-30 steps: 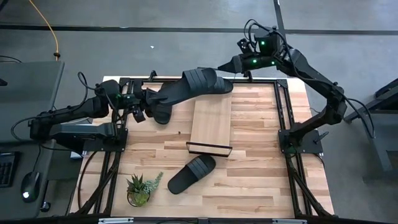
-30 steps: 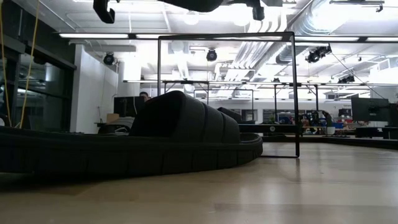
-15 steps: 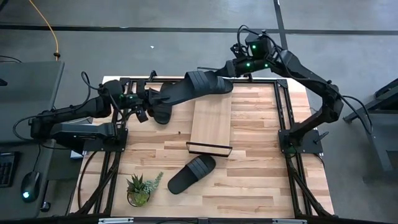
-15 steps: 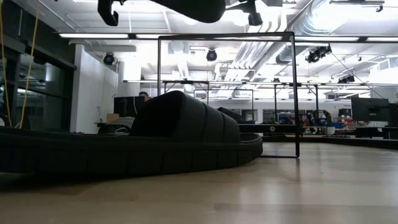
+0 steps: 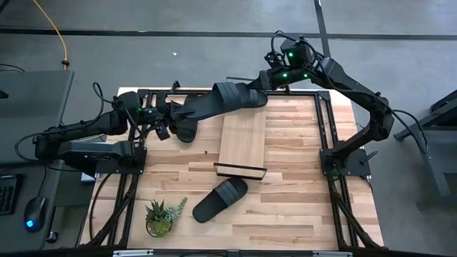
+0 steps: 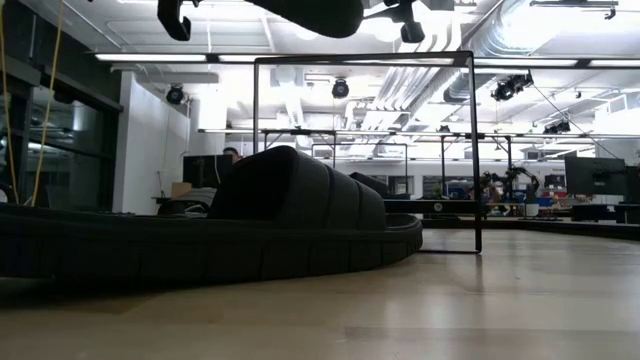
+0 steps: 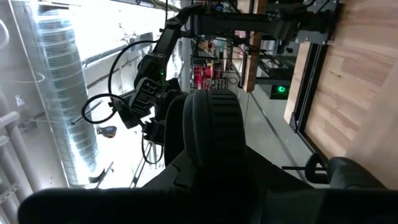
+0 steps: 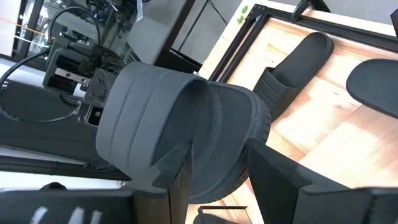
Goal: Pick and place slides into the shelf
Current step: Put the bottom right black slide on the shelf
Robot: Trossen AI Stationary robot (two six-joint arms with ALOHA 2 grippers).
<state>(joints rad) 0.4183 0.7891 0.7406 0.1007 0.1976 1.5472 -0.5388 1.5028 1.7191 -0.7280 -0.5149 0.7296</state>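
One black slide (image 5: 225,98) hangs in the air over the table's far side, between my two grippers. My left gripper (image 5: 170,114) is shut on its heel end and my right gripper (image 5: 263,86) is part open around its toe end. A second slide (image 5: 187,130) lies on its sole on the table below the left gripper. A third slide (image 5: 220,200) lies on its sole toward the near edge and fills the low view (image 6: 250,230). The shelf (image 5: 243,139), a light board in a black wire frame, lies mid-table. My left gripper holds the slide's heel end (image 7: 208,177) between its fingers, coming level from the table's left and along the slide; the fingers hide the exact place. The slide is clear of the table. My right gripper has the slide's toe end (image 8: 217,168) between its two fingers. One finger (image 8: 177,183) is on the footbed side just ahead of the strap, the other (image 8: 273,174) on the sole's outer side. It comes slanting down from the far right.
A small potted plant (image 5: 161,218) stands at the near left. The shelf's upright black wire frame (image 6: 470,150) rises behind the near slide. Black rails (image 5: 325,128) run along the table's sides. Bare wood lies right of the shelf.
My right gripper has shifted a little toward the table's left and downward at the slide's toe end, turning slightly. The lifted slide shows lower in the low view than a second ago. In the last half second nothing has moved.
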